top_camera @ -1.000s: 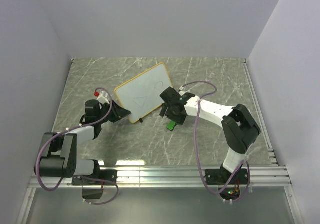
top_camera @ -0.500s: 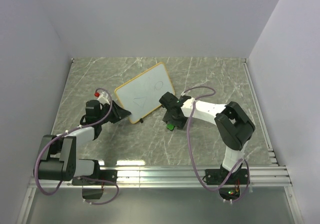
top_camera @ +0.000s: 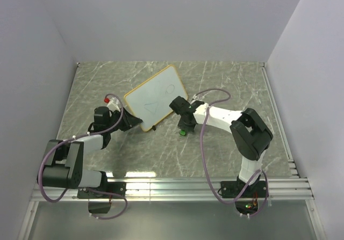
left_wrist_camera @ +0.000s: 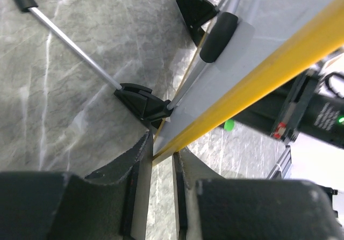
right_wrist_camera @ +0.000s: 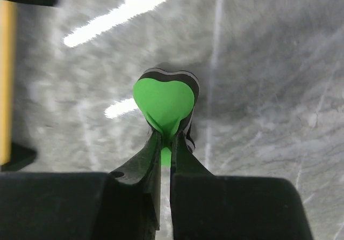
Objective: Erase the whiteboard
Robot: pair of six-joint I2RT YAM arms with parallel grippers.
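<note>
my left tool point(top_camera: 132, 123) is clamped narrow on the yellow-framed edge of the whiteboard point(top_camera: 156, 96). it grips one near corner, and the board is tipped up off the marbled grey tabletop point(top_camera: 231, 84). from that grip the board's long axis runs outward and to the right, away from my left tool. the white face carries a faint triangle point(top_camera: 152, 109) and a fainter loop beyond it.

my right tool point(right_wrist_camera: 165, 139) is pinched almost shut on the green eraser point(right_wrist_camera: 164, 103), holding it by its narrow waist with the wide lobe pointing ahead. the eraser hangs low over the tabletop, just on the near side of the board's long edge. the drawn face lies ahead of this tool and to its left, near but apart. this arm is the one placed to wipe, since the other is taken up with steadying the board.

the move ahead, as i judge it, turns on lifting the eraser over that edge and laying it flat on the tilted face.

behind the frame, my left wrist view shows the board's thin wire legs point(left_wrist_camera: 75, 49) with black feet. the stone-patterned surface looks hard and smooth. plain pale walls point(top_camera: 177, 20) close the space on the far side and on both flanks.
</note>
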